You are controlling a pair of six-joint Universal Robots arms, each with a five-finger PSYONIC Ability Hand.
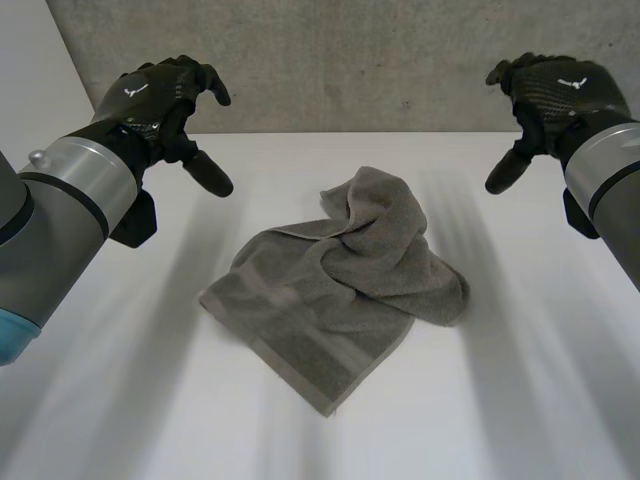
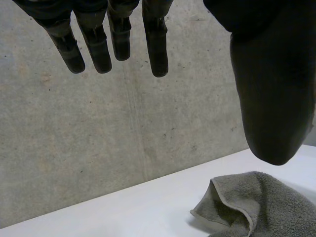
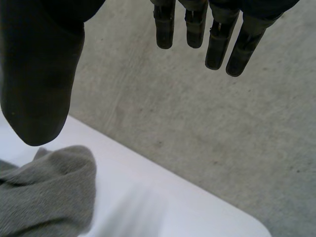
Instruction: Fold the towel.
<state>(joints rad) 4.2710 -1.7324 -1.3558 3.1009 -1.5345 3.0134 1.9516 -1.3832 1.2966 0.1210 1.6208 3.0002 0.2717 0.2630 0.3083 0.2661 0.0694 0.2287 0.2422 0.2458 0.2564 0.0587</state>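
Observation:
A grey towel (image 1: 345, 280) lies crumpled in the middle of the white table (image 1: 130, 390), its far part bunched up and a flat corner toward the front. My left hand (image 1: 165, 100) hovers above the table's far left, open and empty, well clear of the towel. My right hand (image 1: 550, 95) hovers at the far right, open and empty too. In the left wrist view the fingers (image 2: 98, 47) hang relaxed and the towel's far corner (image 2: 252, 207) lies beyond the thumb (image 2: 271, 94). In the right wrist view the thumb (image 3: 39, 84) hangs over a rounded towel fold (image 3: 49, 192).
A grey concrete wall (image 1: 350, 60) stands right behind the table's far edge. The table's bare surface stretches to both sides of the towel and in front of it.

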